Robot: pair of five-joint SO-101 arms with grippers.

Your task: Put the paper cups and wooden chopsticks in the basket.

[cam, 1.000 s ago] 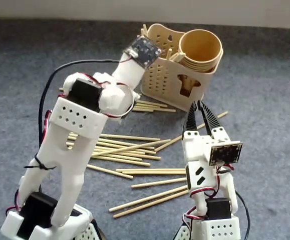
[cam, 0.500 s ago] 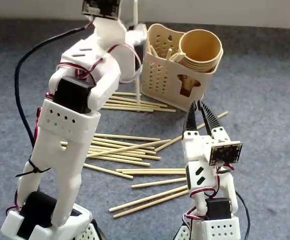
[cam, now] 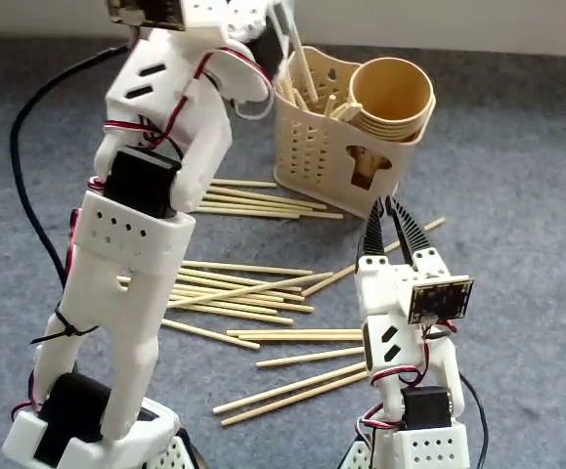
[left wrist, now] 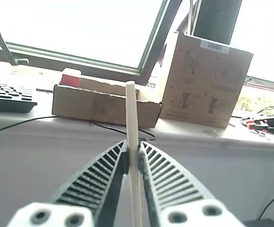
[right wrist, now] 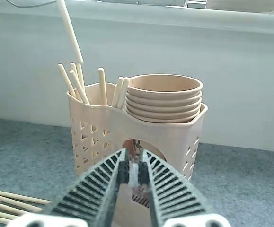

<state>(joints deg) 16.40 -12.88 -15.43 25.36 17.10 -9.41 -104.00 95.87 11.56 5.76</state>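
My left gripper [cam: 271, 12] is raised above the beige basket [cam: 331, 156] and is shut on one wooden chopstick [cam: 297, 59], which slants down to the basket's left compartment. In the left wrist view the chopstick [left wrist: 131, 118] stands pinched between the black fingers [left wrist: 103, 172]. A stack of paper cups [cam: 391, 95] fills the basket's right side, and several chopsticks [right wrist: 75, 78] stand beside them. Several loose chopsticks [cam: 253, 288] lie on the grey carpet. My right gripper [cam: 388, 217] is held in the air in front of the basket [right wrist: 103, 125], shut with nothing in it.
More chopsticks lie by the basket's left foot [cam: 263, 202] and near the right arm's base [cam: 292, 386]. The left arm's tall white body [cam: 136, 244] stands over the left pile. Open carpet [cam: 517, 225] lies to the right of the basket.
The left arm rose from beside the basket with the chopstick, held it upright, then swung it over the basket so it tilts into it. The right arm stayed still.
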